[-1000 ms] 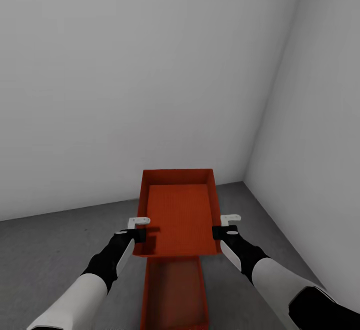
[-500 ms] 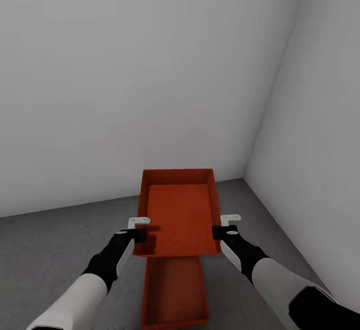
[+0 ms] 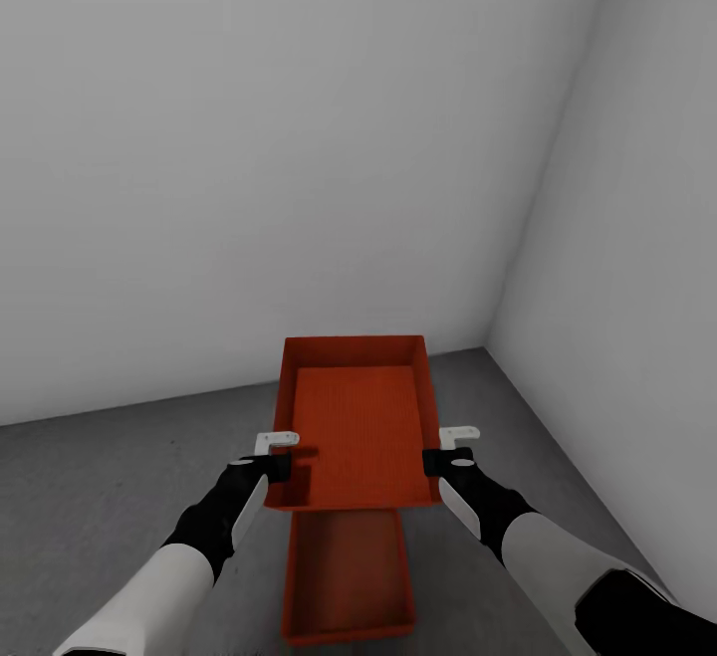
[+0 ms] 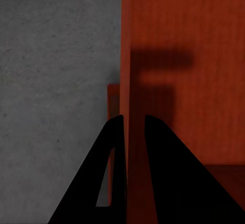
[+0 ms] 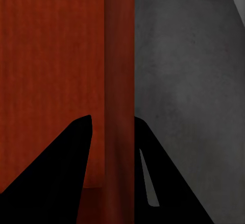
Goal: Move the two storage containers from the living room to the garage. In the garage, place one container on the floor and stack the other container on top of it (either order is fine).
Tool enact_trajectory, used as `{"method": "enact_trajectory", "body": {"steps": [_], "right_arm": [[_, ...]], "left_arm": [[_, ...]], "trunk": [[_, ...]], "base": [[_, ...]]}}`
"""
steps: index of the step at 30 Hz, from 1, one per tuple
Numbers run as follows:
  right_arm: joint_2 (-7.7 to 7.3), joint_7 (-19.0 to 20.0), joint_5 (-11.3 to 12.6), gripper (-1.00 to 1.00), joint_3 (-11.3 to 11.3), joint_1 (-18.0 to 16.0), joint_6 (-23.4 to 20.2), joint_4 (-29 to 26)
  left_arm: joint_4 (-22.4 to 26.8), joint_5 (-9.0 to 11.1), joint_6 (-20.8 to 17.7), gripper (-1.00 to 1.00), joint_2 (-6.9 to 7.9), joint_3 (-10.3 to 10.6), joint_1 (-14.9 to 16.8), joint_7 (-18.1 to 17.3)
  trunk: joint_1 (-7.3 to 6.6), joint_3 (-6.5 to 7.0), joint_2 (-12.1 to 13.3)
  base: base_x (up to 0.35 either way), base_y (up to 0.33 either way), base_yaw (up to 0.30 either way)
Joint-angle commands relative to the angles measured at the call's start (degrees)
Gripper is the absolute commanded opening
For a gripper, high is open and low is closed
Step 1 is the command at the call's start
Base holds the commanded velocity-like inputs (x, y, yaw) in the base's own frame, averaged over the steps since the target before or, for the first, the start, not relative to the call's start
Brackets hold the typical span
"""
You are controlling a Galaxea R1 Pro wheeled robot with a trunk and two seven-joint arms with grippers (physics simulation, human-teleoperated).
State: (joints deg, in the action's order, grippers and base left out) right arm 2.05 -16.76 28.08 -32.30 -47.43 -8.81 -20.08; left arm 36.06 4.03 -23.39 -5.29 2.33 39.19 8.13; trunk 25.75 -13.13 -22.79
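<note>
In the garage corner, the left gripper (image 3: 276, 452) and right gripper (image 3: 447, 448) each pinched a side wall of the upper container (image 3: 358, 422), held level above the floor (image 3: 90, 507). The lower container (image 3: 349, 576) lay nearer, only partly beneath. The carried one probably needed drawing back squarely before lowering.

Both white-and-black robot arms reached forward and slightly inward, left black gripper (image 3: 277, 455) clamped on the left wall of the raised orange-red rectangular open-top bin (image 3: 358, 427), right black gripper (image 3: 446, 449) clamped on its right wall, jaws straddling each wall
</note>
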Motion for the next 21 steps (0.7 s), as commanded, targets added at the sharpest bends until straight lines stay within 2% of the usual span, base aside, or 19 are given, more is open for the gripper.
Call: {"method": "enact_trajectory", "body": {"steps": [1, 21], "right_arm": [[-1.52, -0.38, 1.35, -1.0, -1.63, -0.03, -0.24, 4.25], [-1.52, -0.38, 1.35, -1.0, -1.63, -0.03, -0.24, 4.26]], "left_arm": [[0.24, 1.74, -0.16, -1.0, 0.11, 0.31, 0.09, 0.49], [0.24, 1.73, -0.16, -1.0, 0.11, 0.31, 0.09, 0.49]], "trunk": [[0.03, -0.21, -0.13], [0.03, -2.01, -0.13]], "base": [[0.0, 0.0, 0.0], [0.0, 0.0, 0.0]]}}
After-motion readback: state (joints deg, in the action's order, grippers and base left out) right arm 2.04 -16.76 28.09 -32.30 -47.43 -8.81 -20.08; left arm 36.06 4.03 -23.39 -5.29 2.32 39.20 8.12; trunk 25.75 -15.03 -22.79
